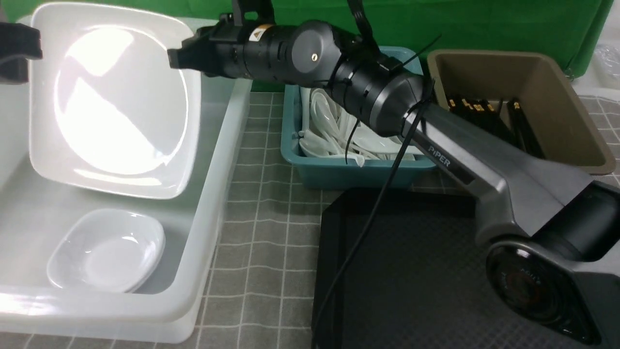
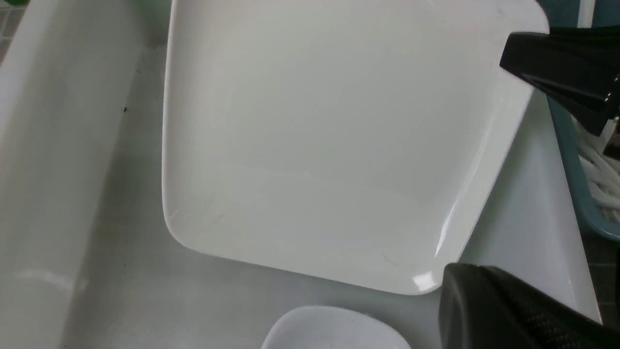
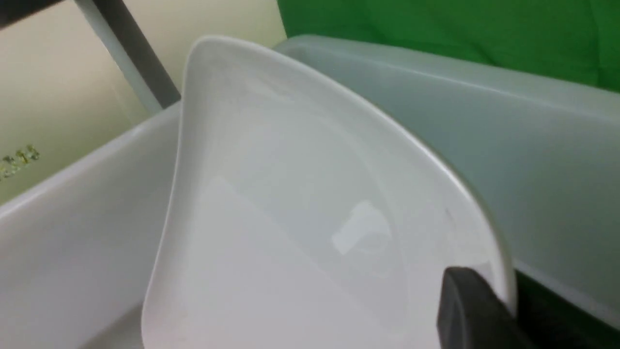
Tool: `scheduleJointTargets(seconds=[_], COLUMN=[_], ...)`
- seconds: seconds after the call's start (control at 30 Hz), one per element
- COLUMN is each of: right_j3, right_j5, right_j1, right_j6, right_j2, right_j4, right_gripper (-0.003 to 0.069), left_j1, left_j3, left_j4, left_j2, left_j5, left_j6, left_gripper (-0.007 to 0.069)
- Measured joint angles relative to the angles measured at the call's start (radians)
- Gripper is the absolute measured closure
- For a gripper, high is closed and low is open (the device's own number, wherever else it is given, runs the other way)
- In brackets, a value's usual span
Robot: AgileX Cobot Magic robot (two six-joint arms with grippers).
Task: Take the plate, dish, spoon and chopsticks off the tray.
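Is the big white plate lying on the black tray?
No, the plate hangs tilted over the white tub, left of the tray, its rim pinched by the right gripper.

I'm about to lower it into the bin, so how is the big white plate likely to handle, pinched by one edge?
The plate looks rigid, so it should not flex. Its glossy glaze suggests it could slip in the right pincer, which grips only the rim. Tilted close to the small dish, it may chip if dropped.

Plate (image 1: 116,102) in bin (image 1: 218,184), left of tray (image 1: 411,271)
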Motion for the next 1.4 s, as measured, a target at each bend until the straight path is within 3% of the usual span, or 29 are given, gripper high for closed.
scheduleJointTargets(seconds=[0.3, 0.4, 0.6, 0.9, 1.0, 1.1, 1.2, 1.3, 1.33, 1.4], right_j3=[-0.001, -0.002, -0.003, -0.004, -0.004, -0.005, -0.009, -0.016, -0.019, -0.019], right_j5=[0.014, 0.004, -0.007, 0.058, 0.154, 0.344, 0.536, 0.708, 0.807, 0.860], right_j1=[0.000, 0.000, 0.000, -0.021, -0.036, -0.057, -0.088, -0.125, -0.155, -0.171], right_j6=[-0.004, 0.002, 0.004, 0.004, 0.006, 0.056, 0.138, 0.195, 0.219, 0.223], right_j2=[0.028, 0.034, 0.034, 0.034, 0.014, -0.061, -0.167, -0.291, -0.369, -0.425], right_j4=[-0.028, -0.030, -0.048, -0.054, -0.109, -0.244, -0.385, -0.532, -0.598, -0.634], right_gripper=[0.0593, 0.0547, 0.0379, 0.0354, 0.0391, 0.0532, 0.0610, 0.0627, 0.0630, 0.0631], left_j1=[0.000, 0.000, 0.000, 0.000, 0.000, 0.000, 0.000, 0.000, 0.000, 0.000], left_j3=[0.000, 0.000, 0.000, 0.000, 0.000, 0.000, 0.000, 0.000, 0.000, 0.000], left_j4=[-0.007, -0.007, -0.007, -0.007, -0.007, -0.008, -0.045, -0.138, -0.219, -0.265], left_j2=[-0.001, -0.001, -0.001, -0.001, -0.001, -0.001, -0.001, -0.001, -0.001, -0.001], left_j5=[0.000, 0.000, 0.000, 0.000, 0.005, 0.026, 0.029, 0.031, 0.041, 0.049], left_j6=[0.016, 0.026, 0.027, 0.029, 0.034, 0.063, 0.091, 0.165, 0.214, 0.246], left_gripper=[0.0622, 0.0622, 0.0622, 0.0622, 0.0622, 0.0622, 0.0622, 0.0622, 0.0622, 0.0622])
